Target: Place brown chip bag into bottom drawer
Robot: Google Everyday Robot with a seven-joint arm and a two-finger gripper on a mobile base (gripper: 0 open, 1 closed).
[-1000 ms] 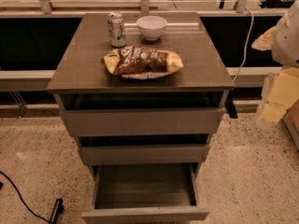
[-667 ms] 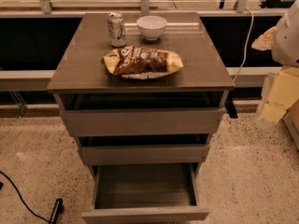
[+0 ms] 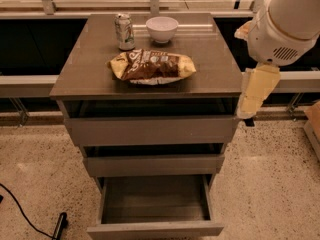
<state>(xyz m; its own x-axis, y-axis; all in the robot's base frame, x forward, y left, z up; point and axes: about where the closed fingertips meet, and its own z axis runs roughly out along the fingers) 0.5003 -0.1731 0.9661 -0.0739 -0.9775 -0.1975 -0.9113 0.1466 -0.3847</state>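
Cam view, only one.

- Brown chip bag lies flat on cabinet top, about centre, long axis running 9–3. Nothing touching it.
- Soda can upright at bag's 11, near but apart. White bowl at bag's 12, also apart.
- Bottom drawer at 6 of frame, pulled well out, tray open from above. Middle drawer and top drawer each out a little, dark gap above each front.
- Arm comes in from 2 of frame. Gripper hangs pointing down at bag's 3–4, just off cabinet's right edge. Above top's level, well apart from bag.
- Black cable on floor at 8, out of the way.

Step in hand, as I read it: reach for bag; pick not begun.

- Doing it well: keep gripper above the top and come across from 3 so it doesn't catch the edge.
- Drop onto bag's dark middle and grip across the short width.
- Stay on the 6 side, away from can & bowl.
- Foil prob. slippery and puffy, so bite deep enough to hold.
- Lift clear, carry toward 6 past both upper fronts, then lower into tray.

Gripper state: open. Not on the bag; nothing seen in its hold.
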